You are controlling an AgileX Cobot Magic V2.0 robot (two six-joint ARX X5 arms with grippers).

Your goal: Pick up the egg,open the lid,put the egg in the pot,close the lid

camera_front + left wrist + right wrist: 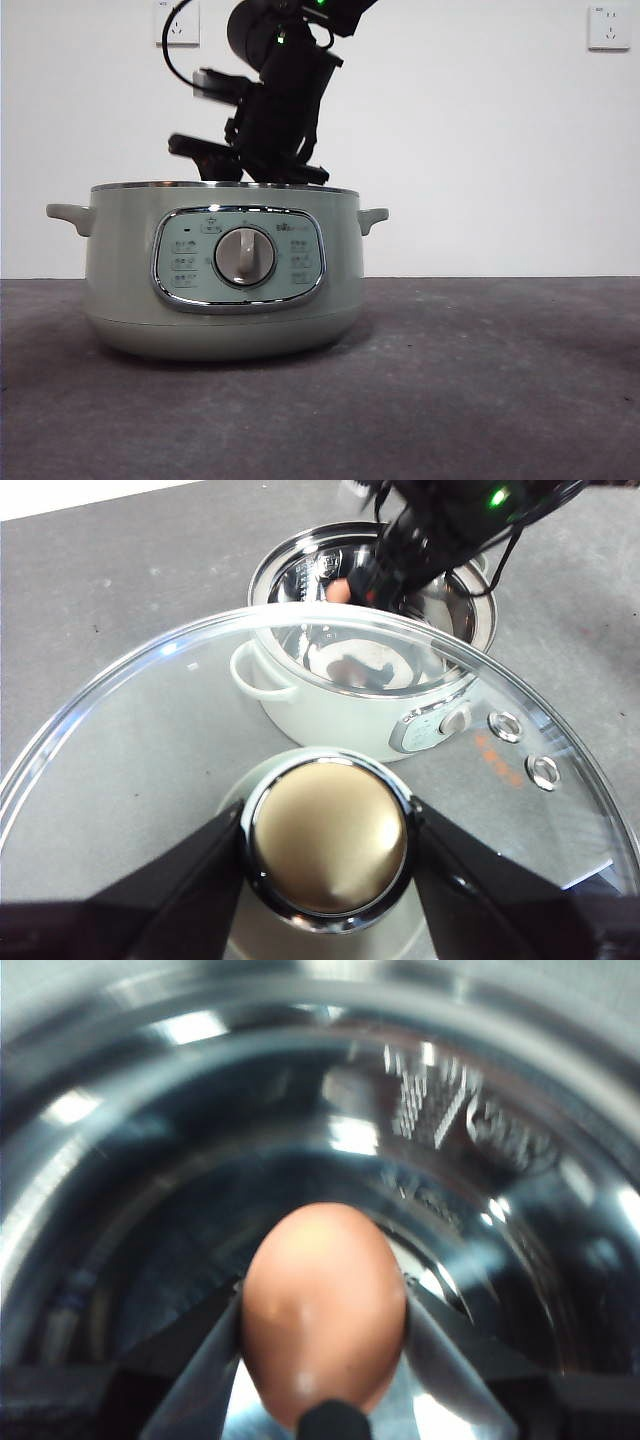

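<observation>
1. The lid [320,780] is being held by its knob [328,842], which is being clamped between the jaws of the left gripper [328,855]. It is being kept up and off to the side of the pot [375,695], so that the mouth is being left free for the other arm.

2. The egg [322,1310] is being pinched between the narrowly set jaws of the right gripper [322,1360], one jaw on each flank, so that it cannot be rolled out.

3. The right gripper is being lowered inside the pot: in the right wrist view, the shiny steel inner wall [450,1110] is being shown all around the egg. In the front view, the dark arm [275,100] is being seen dipping behind the pot's rim [225,186] from above.

4. The egg is not yet being released; whether it is touching the bottom cannot be told.

5. By judgement, the placing step is being carried out. A gentle release low in the pot is being called for, since a dropped egg could be cracked.

6. The lid is being kept ready for closing afterwards.
</observation>
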